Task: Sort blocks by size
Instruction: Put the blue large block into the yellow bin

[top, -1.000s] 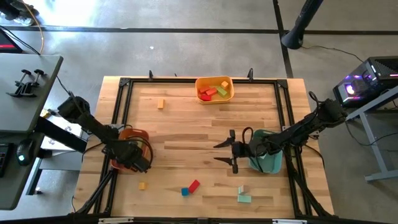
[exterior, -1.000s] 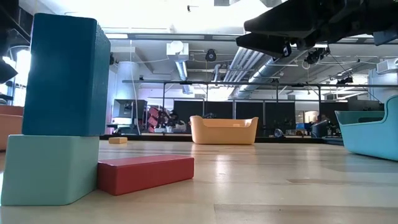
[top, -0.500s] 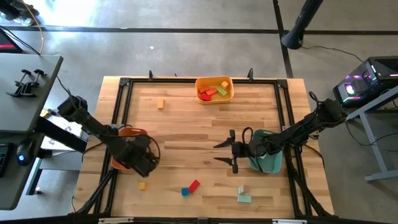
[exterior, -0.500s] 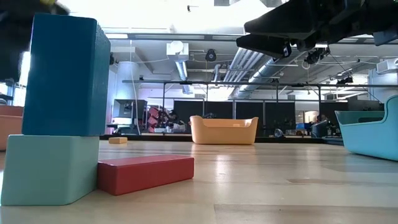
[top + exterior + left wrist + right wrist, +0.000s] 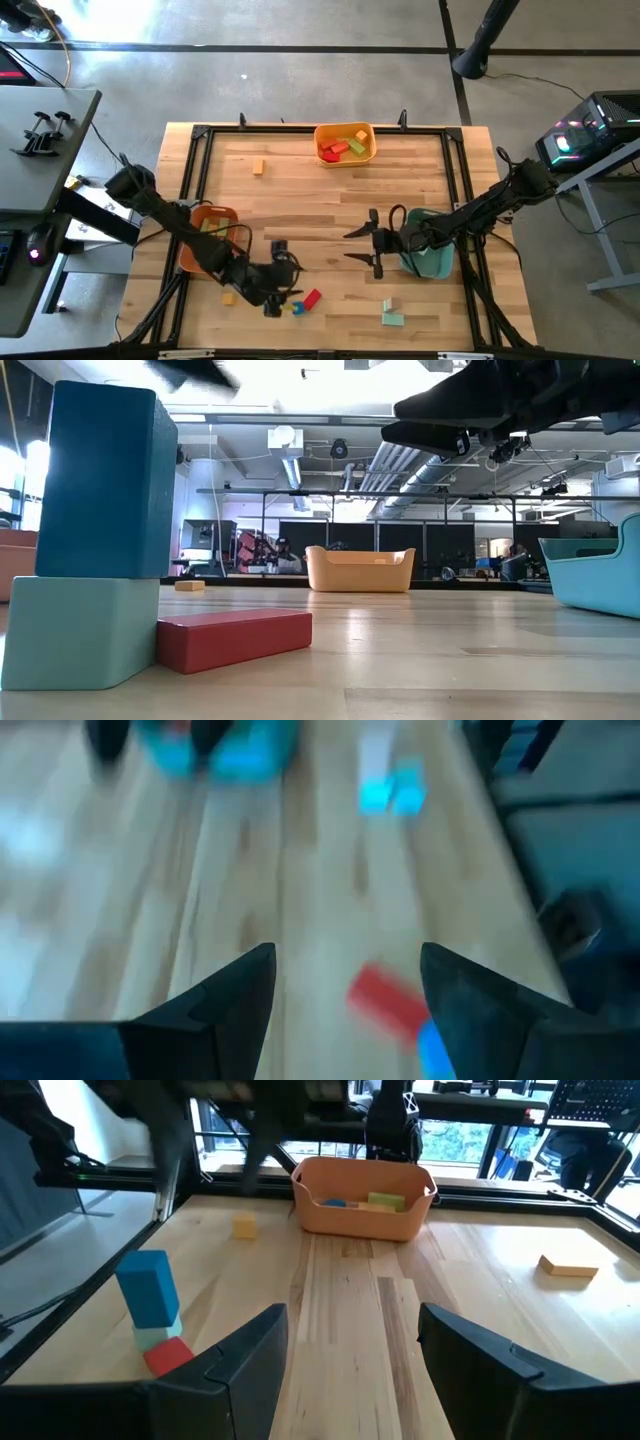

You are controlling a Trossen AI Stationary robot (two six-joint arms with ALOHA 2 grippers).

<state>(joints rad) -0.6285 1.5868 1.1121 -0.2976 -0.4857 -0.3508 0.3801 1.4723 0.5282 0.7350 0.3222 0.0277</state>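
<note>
My left gripper [image 5: 288, 285] [image 5: 347, 960] hangs open above the table near its near edge, slanting down toward a red bar [image 5: 312, 298] [image 5: 385, 1000] that lies flat. Beside the bar a blue block [image 5: 297, 308] [image 5: 100, 480] stands on a teal cube [image 5: 80, 630]. The gripper touches none of them. My right gripper [image 5: 365, 245] [image 5: 352, 1320] waits open beside the teal tray [image 5: 430, 255], nothing between its fingers. Loose on the table are a yellow cube [image 5: 229, 298], an orange block [image 5: 258, 167] and two pale teal blocks [image 5: 390, 315].
An orange tray [image 5: 200, 235] with blocks in it stands at the left, under my left arm. A yellow tray [image 5: 345, 143] with several blocks stands at the far edge. A black frame runs around the tabletop. Bare wood lies in the middle.
My left gripper has left the orange tray and swung toward the table's near edge and rightward, to the red bar and blue block. It has risen a little, rolled about, and tipped from pointing down to slanting forward. No block has moved.
</note>
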